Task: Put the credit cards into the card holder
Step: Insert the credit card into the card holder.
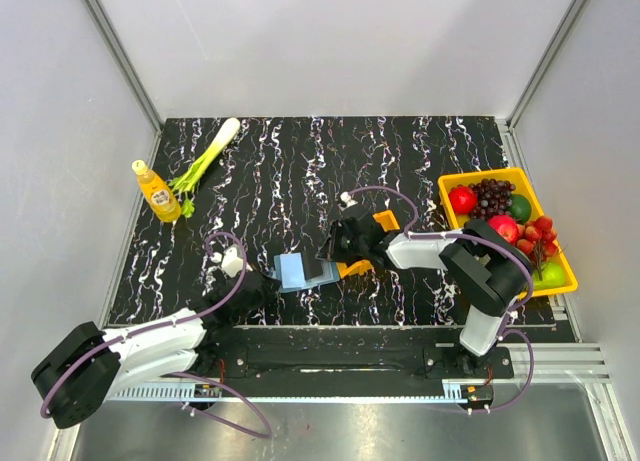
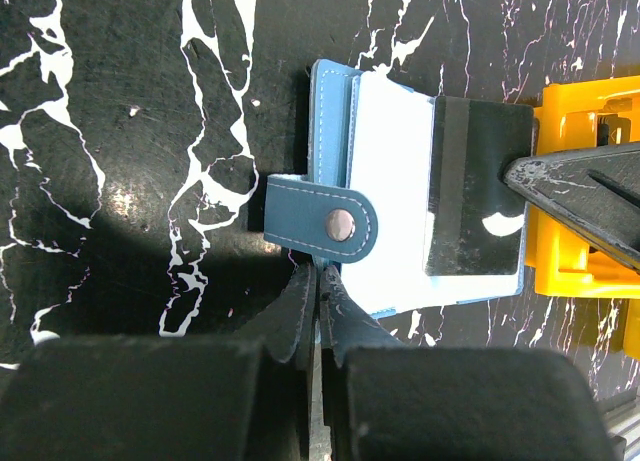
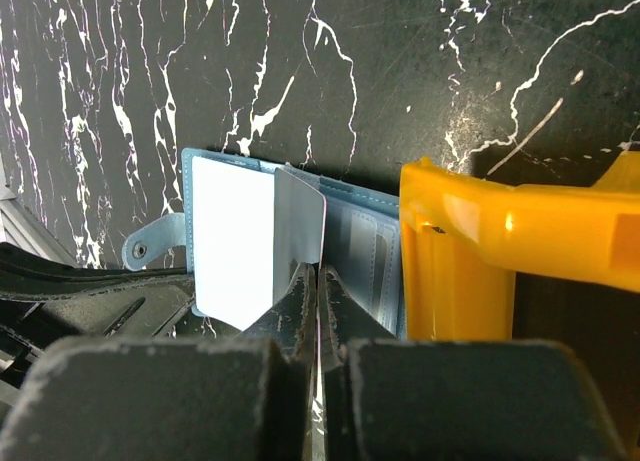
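The blue card holder [image 1: 292, 271] lies open on the black marbled table, its inside light blue [image 2: 390, 181], its snap strap [image 2: 325, 224] towards my left gripper. My left gripper [image 2: 322, 273] is shut on the holder's near edge, just under the strap. My right gripper [image 3: 318, 273] is shut on a credit card [image 3: 298, 221], which is tilted over the holder's pocket side [image 3: 365, 251]. In the left wrist view this card [image 2: 475, 191] shows a dark face with a stripe, and the right fingers [image 2: 580, 186] are at its right edge. A white card also shows in the holder's other side.
A small orange tray [image 1: 378, 226] stands right against the holder on the right [image 3: 500, 251]. A yellow fruit bin [image 1: 500, 174] is at the far right. A yellow bottle [image 1: 157, 192] and a green leek [image 1: 205, 159] lie at the back left.
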`<state>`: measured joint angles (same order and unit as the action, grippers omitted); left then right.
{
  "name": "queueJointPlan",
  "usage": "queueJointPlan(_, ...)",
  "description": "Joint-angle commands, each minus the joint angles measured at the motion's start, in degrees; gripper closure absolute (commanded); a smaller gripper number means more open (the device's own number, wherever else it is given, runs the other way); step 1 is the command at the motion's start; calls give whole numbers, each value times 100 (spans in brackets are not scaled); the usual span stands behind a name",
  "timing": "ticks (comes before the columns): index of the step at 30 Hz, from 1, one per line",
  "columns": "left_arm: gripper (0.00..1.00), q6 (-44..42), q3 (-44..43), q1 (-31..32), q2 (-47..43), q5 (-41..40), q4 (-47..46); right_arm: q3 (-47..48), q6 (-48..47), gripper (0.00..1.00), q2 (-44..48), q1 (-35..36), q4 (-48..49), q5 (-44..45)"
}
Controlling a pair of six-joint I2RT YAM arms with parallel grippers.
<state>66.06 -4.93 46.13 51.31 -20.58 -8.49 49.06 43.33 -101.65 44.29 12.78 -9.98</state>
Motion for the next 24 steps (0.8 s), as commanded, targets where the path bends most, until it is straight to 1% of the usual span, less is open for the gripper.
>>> queueJointPlan(1,100,-14,-122,1,-7,-87,49,-194,-123,100,66,-26,173,383)
queueJointPlan(5,100,-6,-122,1,28,-78,14,-221,-237,100,31,255,6,541)
queueJointPlan(7,100,-6,-131,1,46,-78,5,-300,-185,100,-22,308,146,497)
queueJointPlan(15,100,3,-105,1,19,-69,-12,-318,-150,100,-48,352,199,479)
queueJointPlan(19,100,3,-114,1,28,-69,14,-300,-62,100,-57,370,155,356)
queueJointPlan(21,100,3,-105,-7,11,-69,14,-362,-18,100,-48,378,286,278)
queueJointPlan(24,100,-6,-105,-7,-33,-87,58,-309,-184,100,-101,352,252,155)
